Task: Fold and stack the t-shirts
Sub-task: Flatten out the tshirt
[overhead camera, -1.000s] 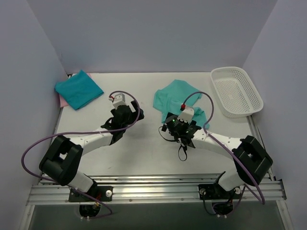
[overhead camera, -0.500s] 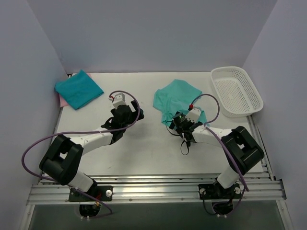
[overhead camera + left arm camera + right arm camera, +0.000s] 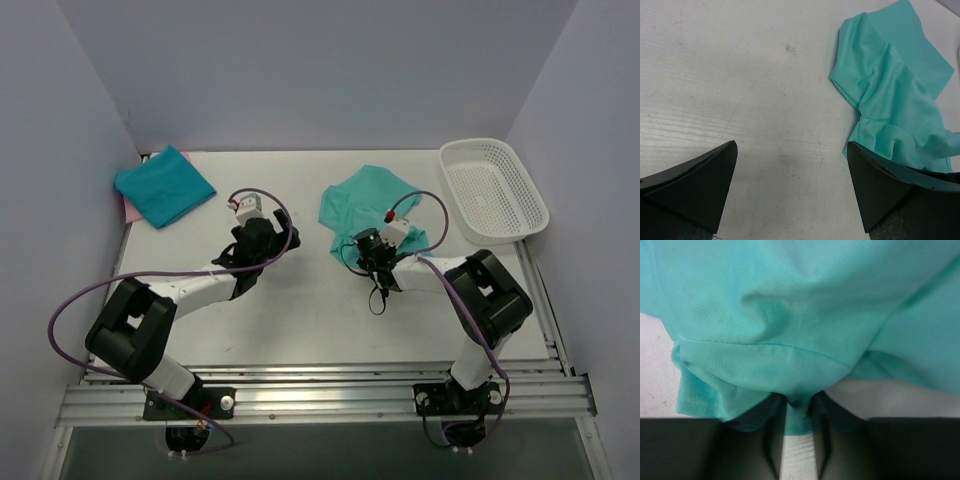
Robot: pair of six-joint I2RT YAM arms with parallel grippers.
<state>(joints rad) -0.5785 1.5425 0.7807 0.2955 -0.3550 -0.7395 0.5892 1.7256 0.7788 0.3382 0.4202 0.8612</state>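
The right pincer [image 3: 372, 246] is clenched on the near edge of the loose teal t-shirt [image 3: 372, 203]. In the right wrist view a fold of hem is nipped between the two dark fingers [image 3: 765, 412], and the rest of the cloth [image 3: 800, 315] bulges up and away from the pincer [image 3: 799, 412]. From above, this shirt lies rumpled on the desk [image 3: 300, 310]. It spreads from the pincer toward the far wall, a little to both sides, with no crisp long axis. One flatter panel sticks out beyond the pincer as a peak aimed at the far wall.

The left pincer [image 3: 266, 240] is released, its fingers [image 3: 695, 185] set wide over bare desk [image 3: 740, 75], touching nothing. The loose shirt [image 3: 895, 105] sits ahead and to the right of this pincer [image 3: 791, 146]. In this view its straight-edged panel runs on a slant toward the upper right corner.

Well off to the left and beyond the left pincer, in the far desk corner, a folded teal t-shirt [image 3: 165, 187] lies flat. It is turned cornerwise, with one corner pointing at the far wall. A pink t-shirt [image 3: 127, 211] shows as a sliver under its left edge. A white mesh basket [image 3: 493, 190] stands beyond and to the right of the right pincer, near the loose shirt but apart from it.
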